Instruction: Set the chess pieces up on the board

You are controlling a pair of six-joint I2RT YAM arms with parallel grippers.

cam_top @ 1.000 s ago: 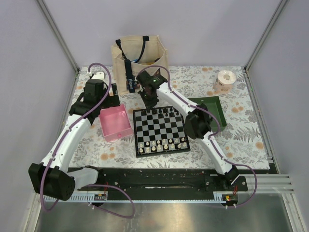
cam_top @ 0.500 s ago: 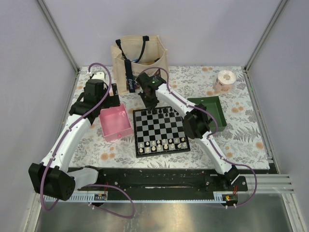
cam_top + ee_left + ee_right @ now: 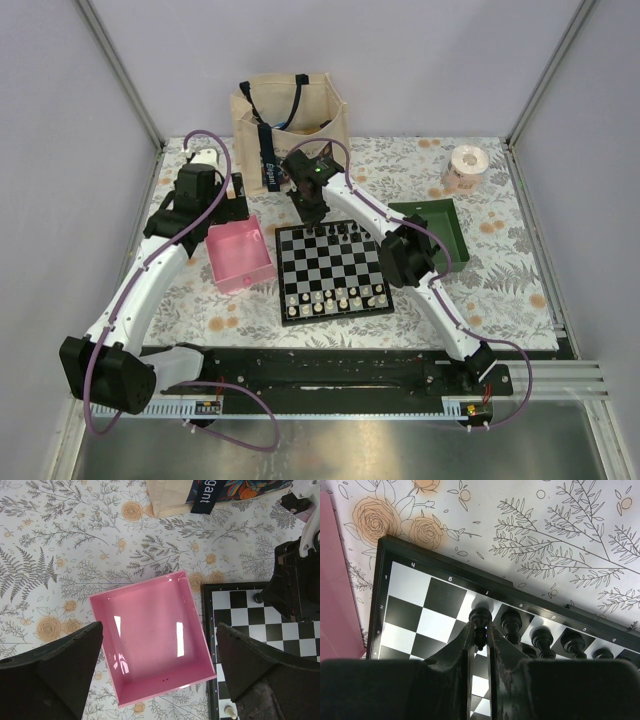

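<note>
The right gripper is clamped on 1 small black chess piece, its 2 fingers pressed against the piece's sides just below the head. The piece hangs upright over the far row of the chessboard, close to the black border. Whether its base touches the square cannot be told. The 2 far-row squares between it and the board's far-left corner are bare. On its other side, the other black pieces stand along the same row and the one in front of it, the closest just beside the right finger, so room is tight there.

From above, the right gripper sits at the far-left part of the chessboard. The middle ranks are open, and the white pieces fill the 2 near rows. A tote bag stands beyond the far edge, with a strip of floral tablecloth between.

The left gripper hovers with its jaws spread wide above the pink tray, holding nothing. The pink tray lies just beside the board's left border, a thin wedge of cloth between them. A green tray lies off the board's right side, partly behind the right arm. A roll of tape stands near the far-right table edge.
</note>
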